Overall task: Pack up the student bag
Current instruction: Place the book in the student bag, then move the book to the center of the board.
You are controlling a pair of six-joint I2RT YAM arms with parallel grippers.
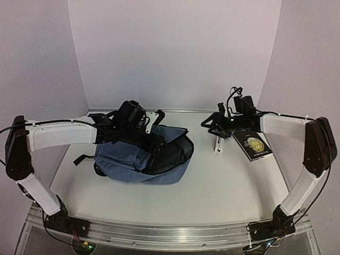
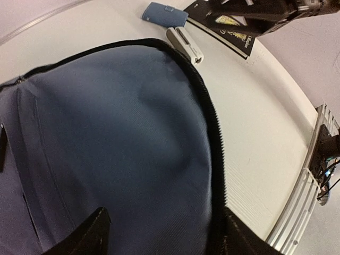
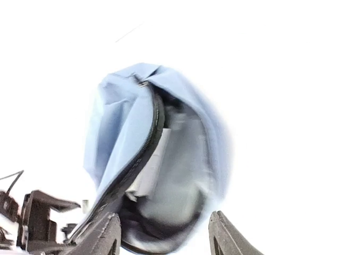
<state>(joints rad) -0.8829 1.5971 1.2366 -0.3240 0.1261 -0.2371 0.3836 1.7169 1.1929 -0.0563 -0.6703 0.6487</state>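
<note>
In the overhead view we see the soft slate-blue fabric backpack [image 1: 127, 159] lying on its side on the white table [image 1: 223, 186], left of centre, with its dark-lined mouth gaping toward the right. The left arm [image 1: 58, 135] reaches over the backpack's top. The right arm [image 1: 281, 127] hangs over the far right of the table, above a black book with a round gold emblem [image 1: 254, 144] and a small white oblong object [image 1: 218, 144]. In the left wrist view, blue fabric edged by a black zipper [image 2: 212, 122] fills most of the frame. The left jaws stand apart, their dark fingers [image 2: 93, 234] showing at the bottom edge over the cloth and gripping nothing. Beyond lie a small blue pouch [image 2: 164, 14], the white object and the book. The right wrist view is washed out: we look into the backpack's open mouth, where pale flat shapes show that we cannot identify. The right jaws are apart with nothing between them, clear of the backpack.
</note>
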